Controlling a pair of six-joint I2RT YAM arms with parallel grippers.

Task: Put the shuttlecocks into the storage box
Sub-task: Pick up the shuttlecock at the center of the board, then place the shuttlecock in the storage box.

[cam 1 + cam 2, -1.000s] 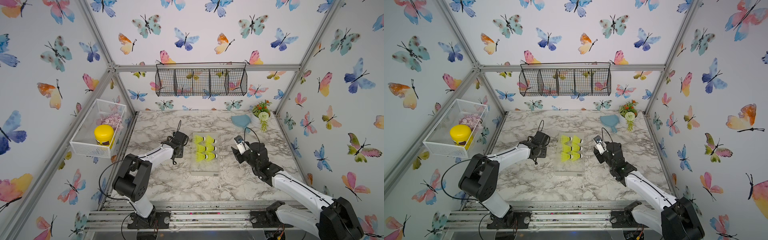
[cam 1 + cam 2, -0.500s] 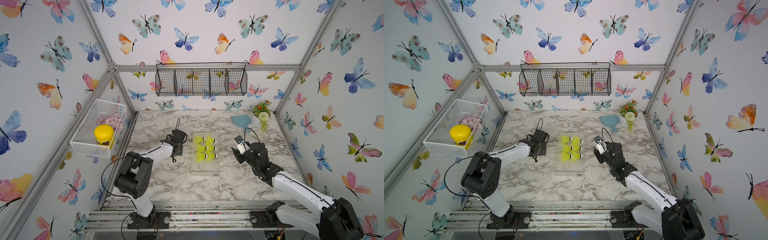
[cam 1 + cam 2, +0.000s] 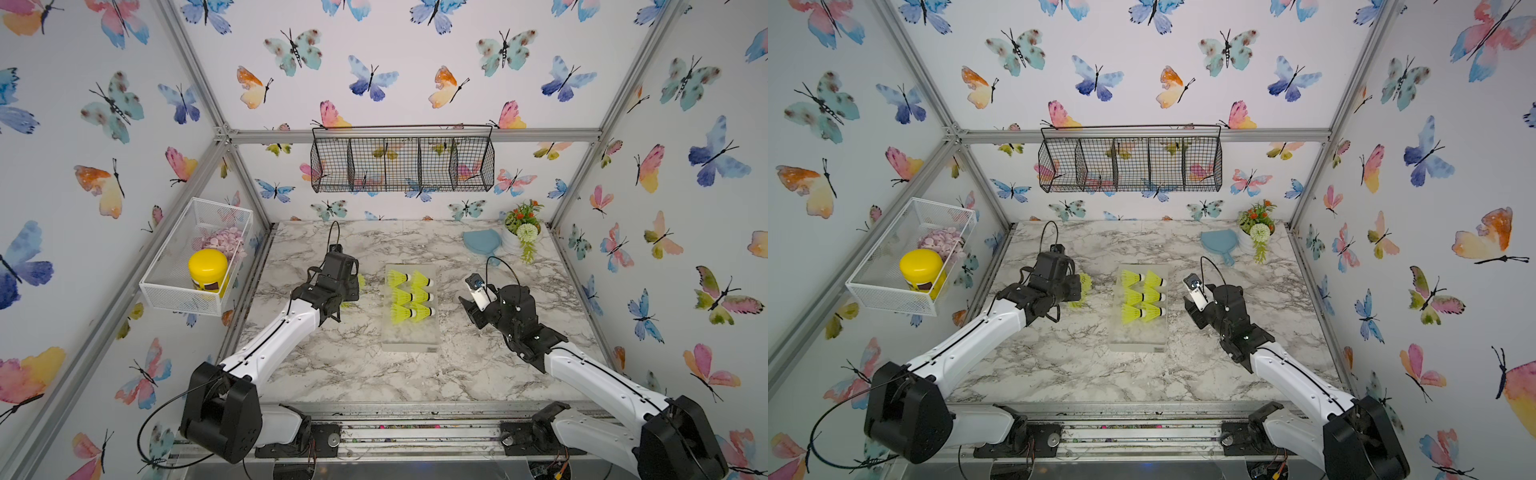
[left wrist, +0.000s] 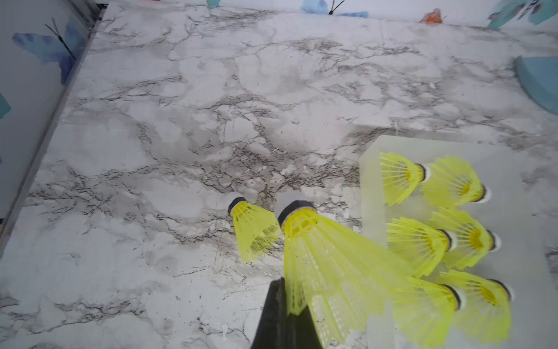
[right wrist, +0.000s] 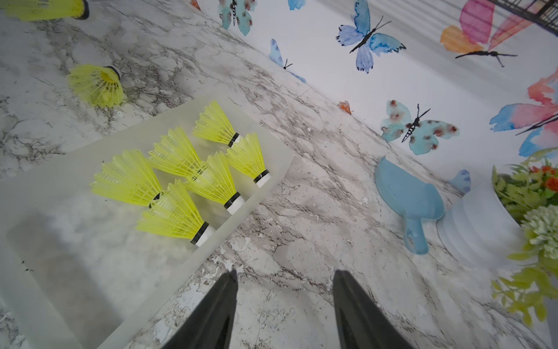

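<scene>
Frosted plastic storage box [image 3: 410,332] mid-table, with six yellow-green shuttlecocks [image 3: 409,296] paired at its far end. Left gripper [image 4: 287,317] clamped on a seventh shuttlecock [image 4: 326,256] by the skirt, beside the box; eighth shuttlecock [image 4: 253,229] loose on the marble tabletop [image 4: 181,90]. Right gripper [image 5: 285,273] half-spread, empty. White mesh basket [image 3: 174,291] with yellow-lidded jar [image 3: 208,270] on left wall; black wire basket [image 3: 402,160] on back wall. Butterfly wallpaper [image 3: 291,50] all round.

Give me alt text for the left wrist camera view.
The left end effector grips a neon shuttlecock by its skirt. Another shuttlecock lies loose on the marble table beside it; six more lie in the storage box.
</scene>
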